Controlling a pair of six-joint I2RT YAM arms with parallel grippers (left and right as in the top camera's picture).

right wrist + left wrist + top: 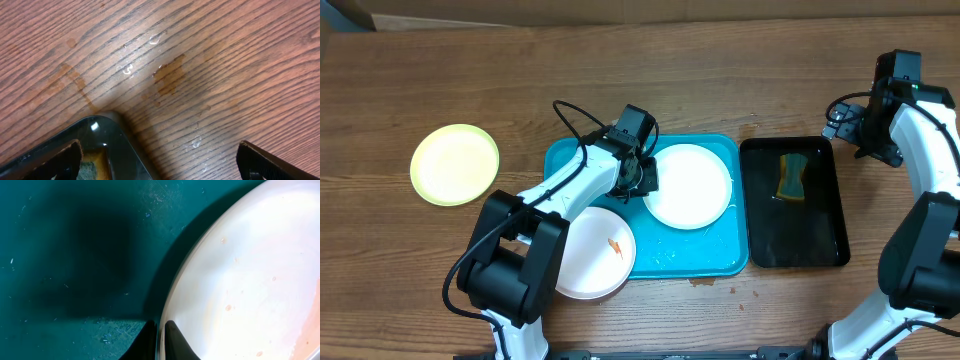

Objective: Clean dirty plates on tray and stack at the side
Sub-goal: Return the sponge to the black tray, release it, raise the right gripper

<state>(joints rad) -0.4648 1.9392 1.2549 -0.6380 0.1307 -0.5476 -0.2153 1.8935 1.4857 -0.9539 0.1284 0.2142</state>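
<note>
Plates, left to right: I see the yellow-green plate (454, 164) alone on the table (440, 80). The specked white plate (592, 252) lies across the turquoise tray (695, 262) corner. The second white plate (688, 186) sits inside it, rim pinched by the left gripper (160, 337). The right gripper (159, 159) hovers near the black tray (794, 240), fingers spread wide.

Table (470, 70) – brown wood, visible grain; turquoise tray (560, 160) smooth plastic; black tray (760, 220) – glossy; plates (688, 185) smooth, glazed.
</note>
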